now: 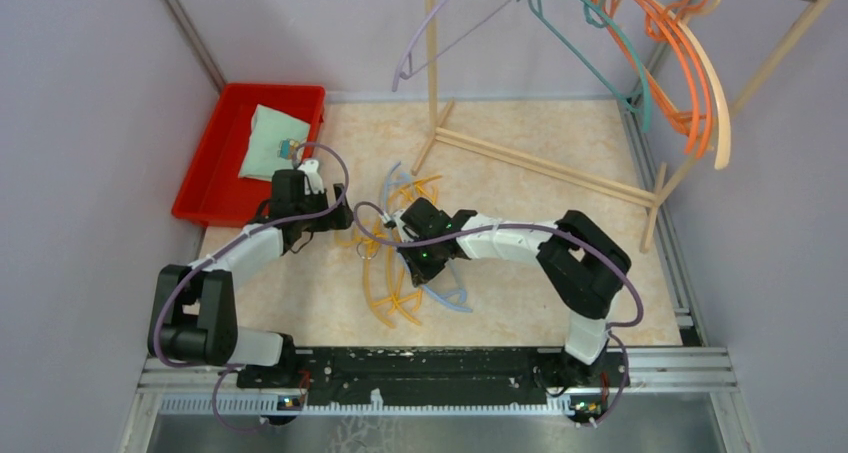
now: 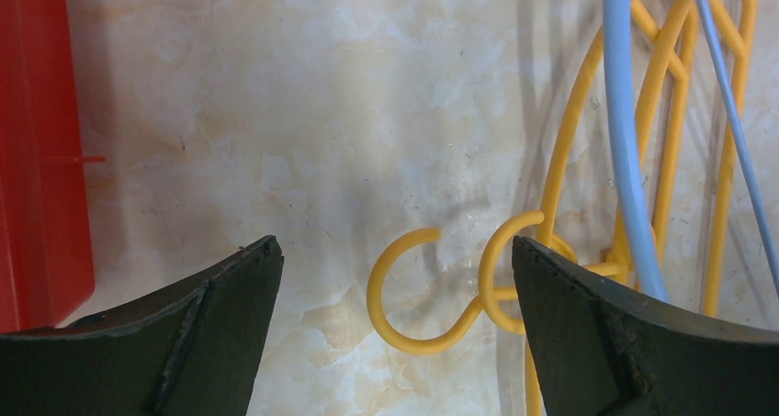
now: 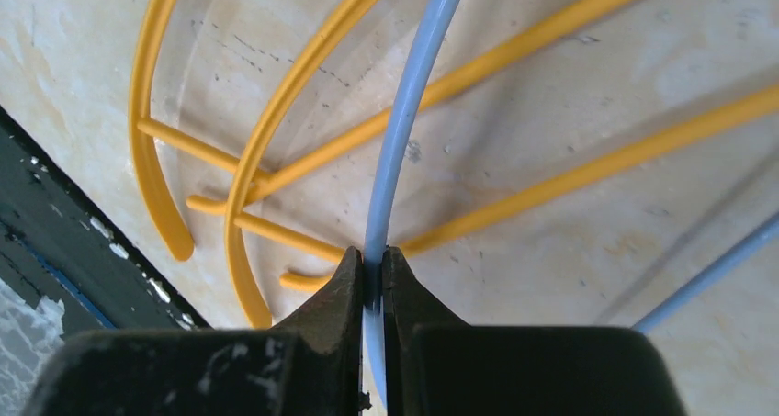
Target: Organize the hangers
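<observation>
Right fingers (image 3: 338, 310) tight on blue hanger (image 3: 405, 140)

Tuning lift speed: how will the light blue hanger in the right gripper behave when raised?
Probably light and springy: the light blue hanger is a thin plastic rod. The right gripper pinches it on a narrow round section, so it may pivot or swing. It crosses the yellow hangers, so it could drag one along.

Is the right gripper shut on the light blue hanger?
Shut on it: the right gripper has both fingers pressed against the light blue hanger bar, no gap.
</observation>
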